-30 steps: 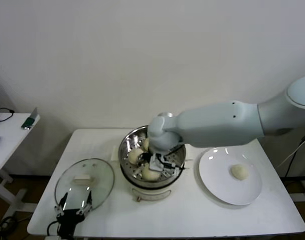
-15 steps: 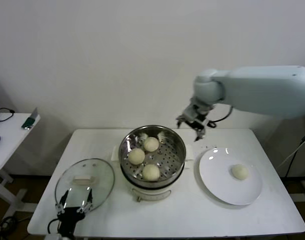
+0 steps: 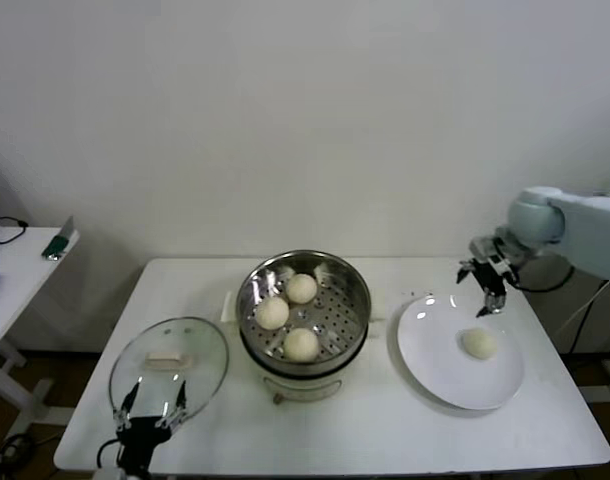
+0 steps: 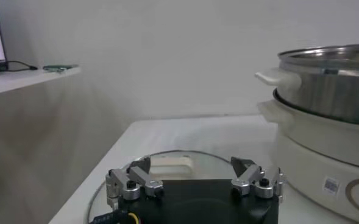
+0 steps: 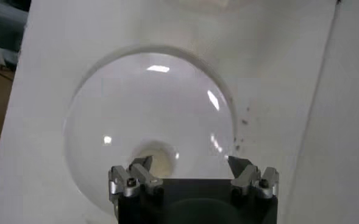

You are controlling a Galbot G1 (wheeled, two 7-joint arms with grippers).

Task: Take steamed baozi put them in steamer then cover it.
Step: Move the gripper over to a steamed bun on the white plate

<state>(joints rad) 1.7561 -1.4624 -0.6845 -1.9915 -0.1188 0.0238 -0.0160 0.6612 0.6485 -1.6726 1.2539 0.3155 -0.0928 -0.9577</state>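
Note:
The steamer stands mid-table, uncovered, with three baozi on its perforated tray. A fourth baozi lies on the white plate to the right. My right gripper hangs open and empty above the plate's far edge. In the right wrist view that baozi sits just ahead of the gripper, near one fingertip and partly hidden by the gripper body. My left gripper waits open at the near edge of the glass lid.
The left wrist view has the lid lying flat under the left gripper, with the steamer's steel wall beside it. A side table with small items stands at far left. Behind the table rises a white wall.
My right gripper has left the steamer and swung right to above the plate. Three baozi now show in the steamer. The left arm has not moved.

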